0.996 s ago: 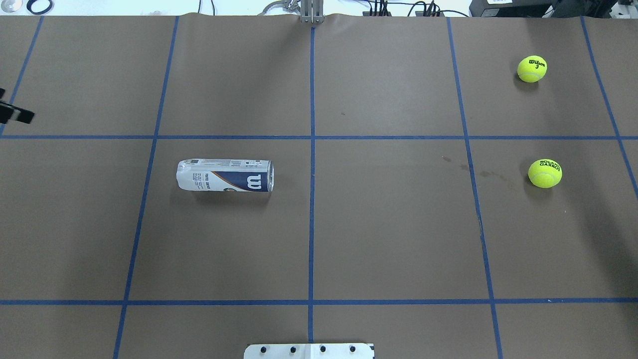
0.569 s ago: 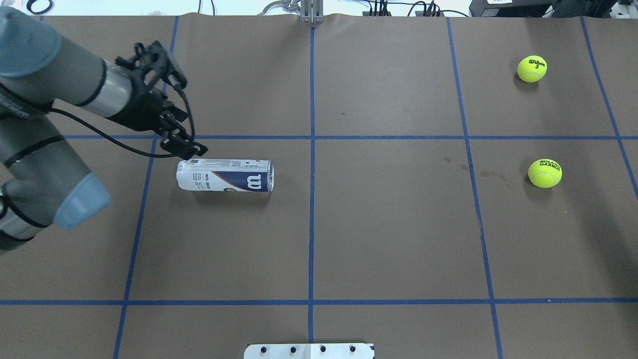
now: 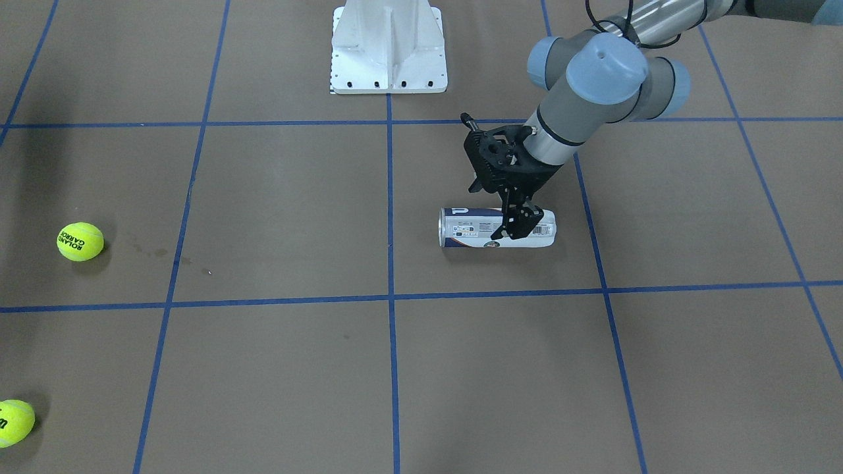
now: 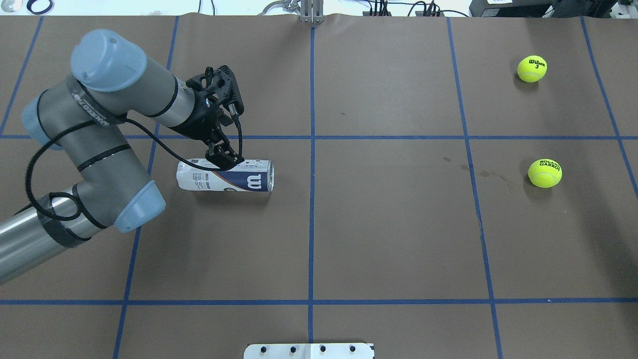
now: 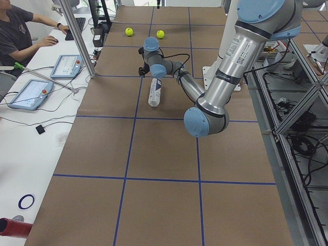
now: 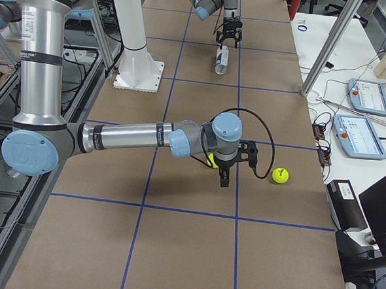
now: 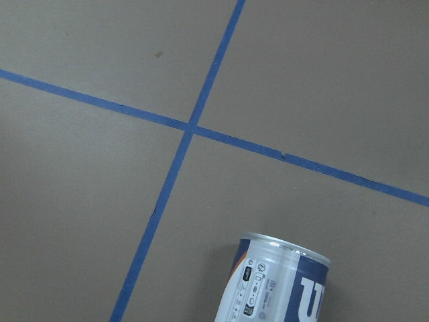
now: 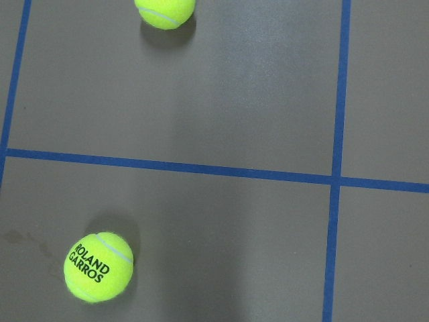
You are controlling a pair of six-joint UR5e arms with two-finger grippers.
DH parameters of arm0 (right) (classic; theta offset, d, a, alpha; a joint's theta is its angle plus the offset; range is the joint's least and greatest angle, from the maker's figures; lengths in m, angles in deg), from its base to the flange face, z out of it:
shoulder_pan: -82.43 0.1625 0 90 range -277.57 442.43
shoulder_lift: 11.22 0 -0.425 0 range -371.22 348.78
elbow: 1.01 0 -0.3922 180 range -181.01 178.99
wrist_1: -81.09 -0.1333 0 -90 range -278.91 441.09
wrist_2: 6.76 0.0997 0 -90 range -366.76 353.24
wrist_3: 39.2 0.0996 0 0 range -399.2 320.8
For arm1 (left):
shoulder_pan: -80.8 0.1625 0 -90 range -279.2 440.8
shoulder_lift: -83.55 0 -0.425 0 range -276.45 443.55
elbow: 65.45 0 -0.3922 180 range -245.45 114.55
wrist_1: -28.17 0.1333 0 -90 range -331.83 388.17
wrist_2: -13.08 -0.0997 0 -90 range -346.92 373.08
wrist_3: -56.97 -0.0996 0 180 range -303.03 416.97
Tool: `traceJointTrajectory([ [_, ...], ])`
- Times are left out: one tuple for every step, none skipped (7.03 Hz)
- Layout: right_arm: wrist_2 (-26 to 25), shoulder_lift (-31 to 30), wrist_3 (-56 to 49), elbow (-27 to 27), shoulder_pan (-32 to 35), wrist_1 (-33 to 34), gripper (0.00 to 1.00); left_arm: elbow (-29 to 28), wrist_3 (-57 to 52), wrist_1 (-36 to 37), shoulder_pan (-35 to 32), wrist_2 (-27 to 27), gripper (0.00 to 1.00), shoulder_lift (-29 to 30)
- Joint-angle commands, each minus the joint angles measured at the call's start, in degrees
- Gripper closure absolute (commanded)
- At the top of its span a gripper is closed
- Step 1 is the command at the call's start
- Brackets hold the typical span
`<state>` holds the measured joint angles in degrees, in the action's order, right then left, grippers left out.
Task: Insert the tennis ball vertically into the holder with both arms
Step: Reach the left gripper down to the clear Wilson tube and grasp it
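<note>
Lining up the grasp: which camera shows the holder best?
Overhead exterior: the holder lies on its side, nearly all visible. Front-facing has the left pincer across it; left wrist crops it; side views show it small.

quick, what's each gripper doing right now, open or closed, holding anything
Left gripper: open, holding nothing, over the clear plastic tennis-ball can lying on its side.
Right gripper: open, holding nothing.
</note>
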<state>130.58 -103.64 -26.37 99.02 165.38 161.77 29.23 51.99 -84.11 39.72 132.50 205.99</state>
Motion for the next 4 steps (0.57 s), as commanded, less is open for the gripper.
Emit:
traceJointTrajectory([
  [0.03, -0.3, 0.0, -0.09, 0.02, 0.0, 0.0, -1.69, -5.19, 10.16, 4.41, -6.2, 0.01, 5.33],
  [0.03, -0.65, 0.09, -0.09, 0.02, 0.0, 0.0, -1.6, -5.31, 14.5, 5.65, -6.3, 0.01, 7.45],
  [0.03, -0.74, 0.0, -0.09, 0.02, 0.0, 0.0, -1.69, -5.4, 14.72, 7.05, -9.44, 0.01, 7.38],
  [0.03, -0.83, 0.09, -0.09, 0.02, 0.0, 0.0, -2.47, -9.31, 14.72, 10.02, -16.34, 0.01, 7.73],
])
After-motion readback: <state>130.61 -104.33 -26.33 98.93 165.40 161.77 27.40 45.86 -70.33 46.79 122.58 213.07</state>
